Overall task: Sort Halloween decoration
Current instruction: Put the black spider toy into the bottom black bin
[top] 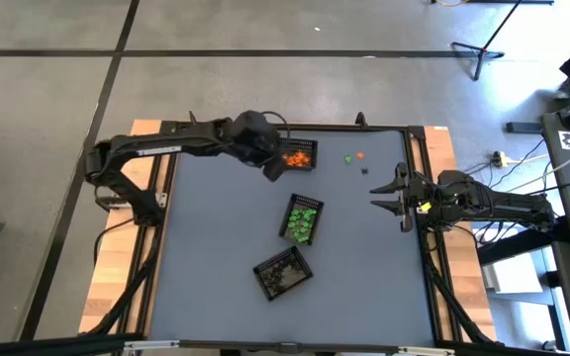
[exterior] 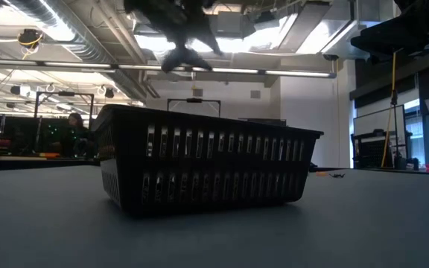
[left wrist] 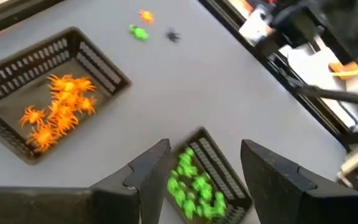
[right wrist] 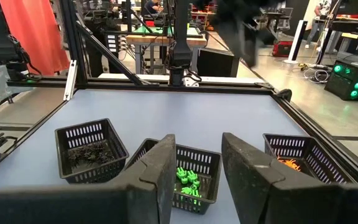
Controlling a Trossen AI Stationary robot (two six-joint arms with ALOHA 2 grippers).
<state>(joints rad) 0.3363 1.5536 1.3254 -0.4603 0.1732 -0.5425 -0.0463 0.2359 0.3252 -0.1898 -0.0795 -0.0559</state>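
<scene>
Sitting in a loose diagonal line across the grey table point(top: 216, 247) in the high view are three black mesh baskets: the orange basket point(top: 299, 155) at upper centre is holding a heap of orange trinkets point(left wrist: 58, 112), the green basket point(top: 303, 219) in the middle of the frame is holding green trinkets point(top: 304, 220), and the dark basket point(top: 283, 272) at lower centre is holding black trinkets point(right wrist: 87, 152) that are hard to pick out against the mesh. Lying loose on the table right of the orange basket are three more decorations: a green one point(top: 347, 157), an orange one point(top: 360, 154) and a black one point(top: 364, 168). The left gripper point(left wrist: 205, 163) is hovering beside the left edge of the orange basket, its fingers spread apart and pinching nothing. The right gripper point(top: 396, 198) is waiting at the right side of the frame with its fingers parted and nothing between them. Filling the middle of the low view, one basket is blocking most of the table behind it, and its contents are not showing through the slats; only a small orange speck and a small dark one are showing on the table to its right. Blurring in the left wrist view is making the loose trinkets' shapes hard to tell, and the green basket is being cut off at that frame's lower edge.
</scene>
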